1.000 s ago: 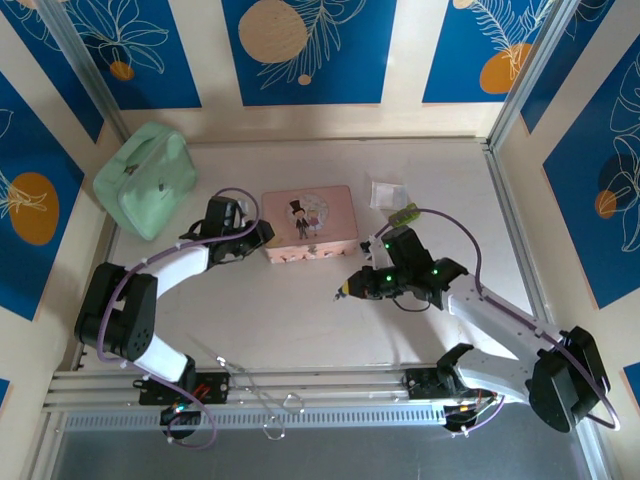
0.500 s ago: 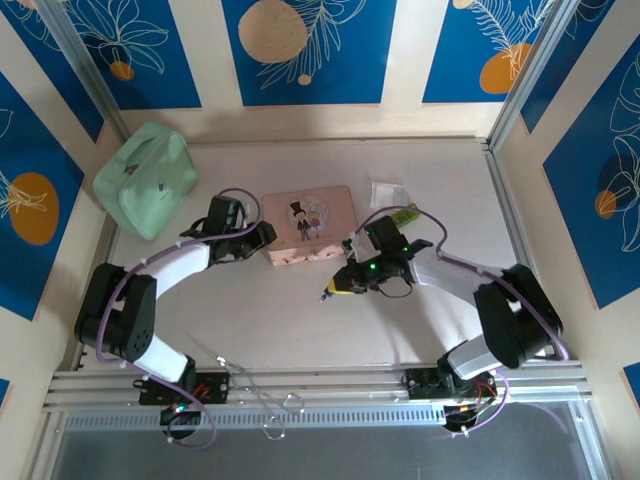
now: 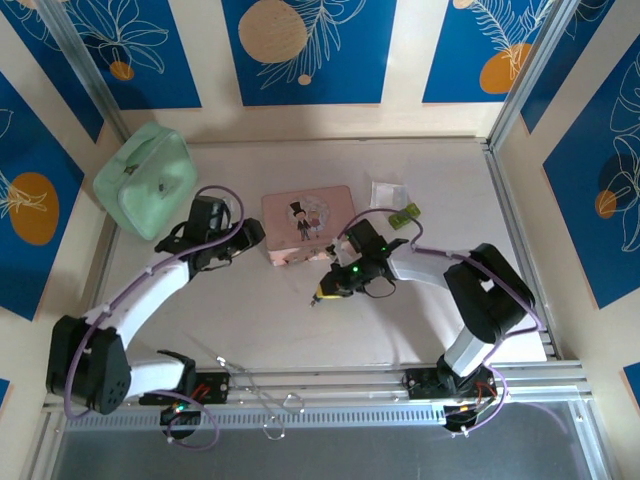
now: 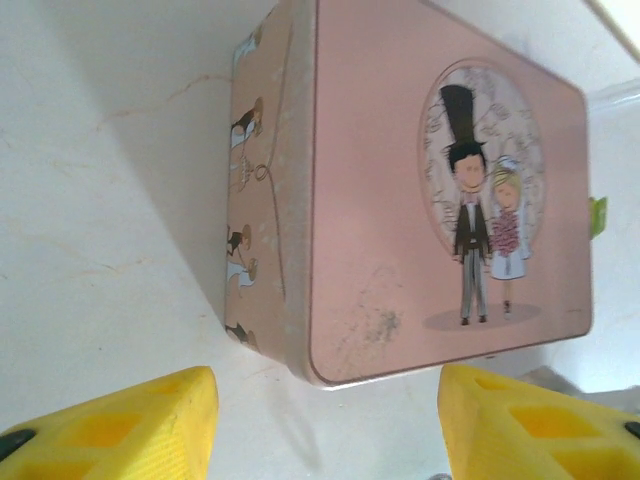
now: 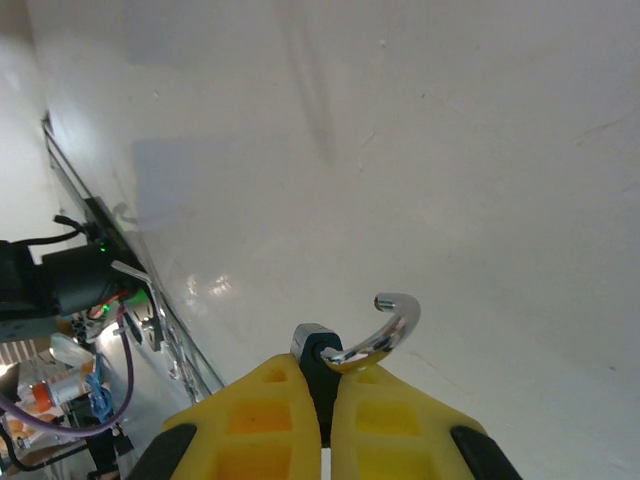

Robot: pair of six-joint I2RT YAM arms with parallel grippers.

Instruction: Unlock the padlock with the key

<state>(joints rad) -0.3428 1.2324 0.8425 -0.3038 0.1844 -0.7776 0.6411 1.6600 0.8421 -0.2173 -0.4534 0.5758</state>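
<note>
- The padlock (image 5: pixel 316 350) is pinched by its blue body in the right end effector (image 5: pixel 326 378), whose yellow fingers are clamped narrowly on it.
- Its silvery shackle (image 5: pixel 392 325) curves out beyond the fingertips, above the white counter (image 5: pixel 400 150).
- The pink tin box (image 4: pixel 420 200) sits nearby.
- The left end effector (image 4: pixel 325 415) is spread wide and empty, just before the box's corner.

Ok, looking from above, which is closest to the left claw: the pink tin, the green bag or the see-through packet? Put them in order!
1. Pink tin: just in front of the left claw, middle of the table.
2. Mint green bag: back left corner.
3. Clear packet: beyond the tin, towards the back right.
</note>
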